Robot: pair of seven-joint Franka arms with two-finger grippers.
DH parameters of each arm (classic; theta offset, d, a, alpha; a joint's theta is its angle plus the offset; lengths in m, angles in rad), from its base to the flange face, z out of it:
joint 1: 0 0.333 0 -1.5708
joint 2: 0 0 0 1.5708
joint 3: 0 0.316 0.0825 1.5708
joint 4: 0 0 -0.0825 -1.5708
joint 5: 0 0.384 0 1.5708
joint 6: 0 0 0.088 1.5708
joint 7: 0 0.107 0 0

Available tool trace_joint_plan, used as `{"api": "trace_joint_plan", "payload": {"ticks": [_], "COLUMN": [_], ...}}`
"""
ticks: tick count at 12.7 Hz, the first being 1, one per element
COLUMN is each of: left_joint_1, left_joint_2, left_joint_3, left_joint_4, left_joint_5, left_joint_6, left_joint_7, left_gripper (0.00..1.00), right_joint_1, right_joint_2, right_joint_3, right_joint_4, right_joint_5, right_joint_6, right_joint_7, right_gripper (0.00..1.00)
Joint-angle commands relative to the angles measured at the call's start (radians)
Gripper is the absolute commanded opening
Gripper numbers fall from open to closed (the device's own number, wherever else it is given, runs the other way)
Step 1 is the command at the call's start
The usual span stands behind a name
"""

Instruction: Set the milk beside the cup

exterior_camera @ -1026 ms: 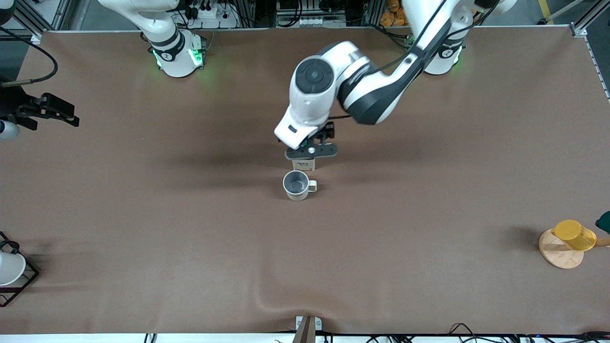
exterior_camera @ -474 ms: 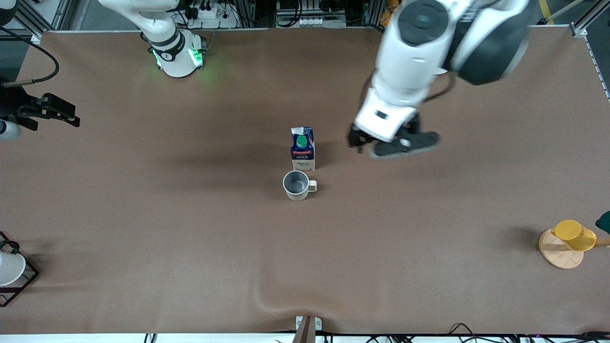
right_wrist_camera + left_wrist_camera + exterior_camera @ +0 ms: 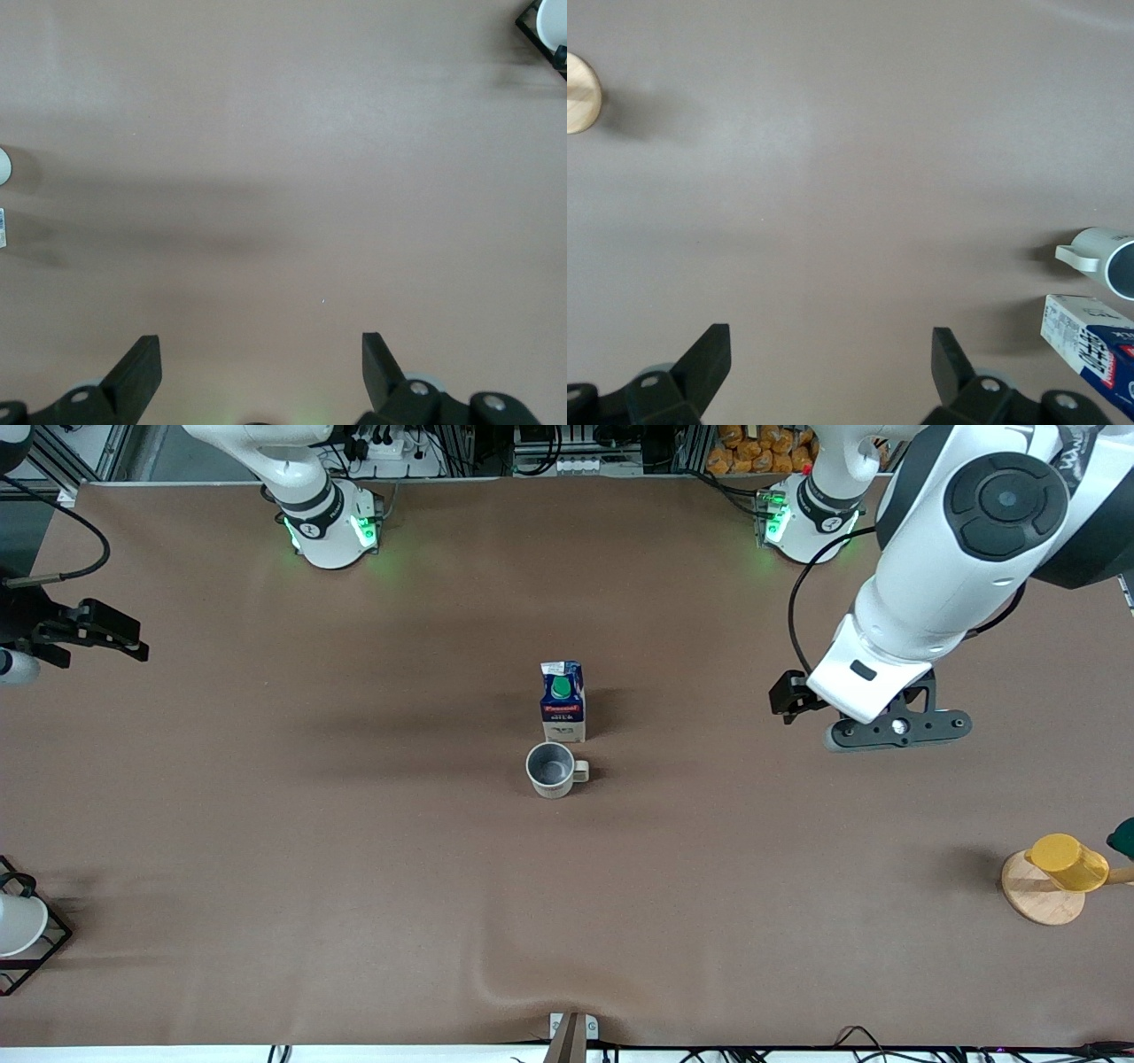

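The milk [image 3: 563, 700], a dark blue carton with a green cap, stands upright mid-table, just farther from the front camera than the cup [image 3: 554, 769]. The cup is a cream-white mug with a grey inside, and the two stand close together. My left gripper [image 3: 895, 731] is open and empty, up in the air over bare table toward the left arm's end. The left wrist view shows its gripper [image 3: 828, 354] over bare table, with the cup [image 3: 1103, 261] and the milk [image 3: 1090, 341] at the picture's edge. My right gripper [image 3: 89, 631] waits open and empty at the right arm's end; its wrist view [image 3: 260, 354] shows bare table.
A yellow cup [image 3: 1067, 862] sits on a round wooden disc [image 3: 1038, 903] near the left arm's end. A black wire rack [image 3: 35, 948] with a white object stands at the right arm's end. The brown table cover has a ripple [image 3: 514, 983] near the front edge.
My left gripper let go of the milk, rose and swung away toward the left arm's end. The milk stays standing by the cup. The right arm has not moved.
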Motion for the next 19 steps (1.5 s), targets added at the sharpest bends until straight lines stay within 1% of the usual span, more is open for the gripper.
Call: {"api": "trace_joint_plan", "payload": {"ticks": [1, 3, 7, 8, 10, 11, 13, 15, 16, 17, 19], "left_joint_1": [0.050, 0.061, 0.063, 0.063, 0.114, 0.122, 0.122, 0.118, 0.113, 0.112, 0.116], "left_joint_2": [-0.048, -0.068, -0.089, -0.094, -0.126, -0.151, -0.210, -0.279, -0.298, -0.304, -0.322], "left_joint_3": [-0.009, -0.007, -0.009, -0.006, 0.000, 0.006, 0.071, 0.181, 0.216, 0.239, 0.241], "left_joint_4": [-0.026, -0.026, -0.032, -0.035, -0.075, -0.118, -0.191, -0.271, -0.294, -0.298, -0.298], "left_joint_5": [0.009, 0.007, 0.004, -0.017, -0.091, -0.094, -0.111, -0.182, -0.187, -0.186, -0.177], "left_joint_6": [-0.038, -0.058, -0.087, -0.087, -0.070, -0.044, -0.009, 0.008, 0.010, 0.005, -0.002], "left_joint_7": [0.050, 0.088, 0.099, 0.108, 0.145, 0.164, 0.214, 0.294, 0.326, 0.364, 0.400], "left_gripper": [1.00, 1.00, 1.00, 1.00, 1.00, 1.00, 1.00, 1.00, 1.00, 1.00, 1.00], "right_joint_1": [-0.011, -0.011, -0.010, -0.008, -0.008, -0.008, -0.007, -0.010, -0.011, -0.013, -0.010], "right_joint_2": [0.004, 0.004, 0.005, 0.005, 0.005, 0.005, 0.005, 0.005, 0.005, 0.005, 0.005], "right_joint_3": [0.009, 0.009, 0.009, 0.009, 0.009, 0.009, 0.009, 0.009, 0.009, 0.011, 0.009], "right_joint_4": [0.015, 0.019, 0.019, 0.019, 0.019, 0.019, 0.019, 0.019, 0.019, 0.019, 0.019], "right_joint_5": [-0.017, -0.017, -0.017, -0.017, -0.017, -0.017, -0.017, -0.017, -0.017, -0.017, -0.017], "right_joint_6": [-0.003, -0.003, -0.003, -0.003, -0.003, -0.003, -0.003, -0.003, -0.003, -0.003, -0.003], "right_joint_7": [0.001, 0.001, 0.001, 0.001, 0.001, 0.001, 0.001, 0.001, 0.001, 0.001, 0.001], "right_gripper": [1.00, 1.00, 1.00, 1.00, 1.00, 1.00, 1.00, 1.00, 1.00, 1.00, 1.00]}}
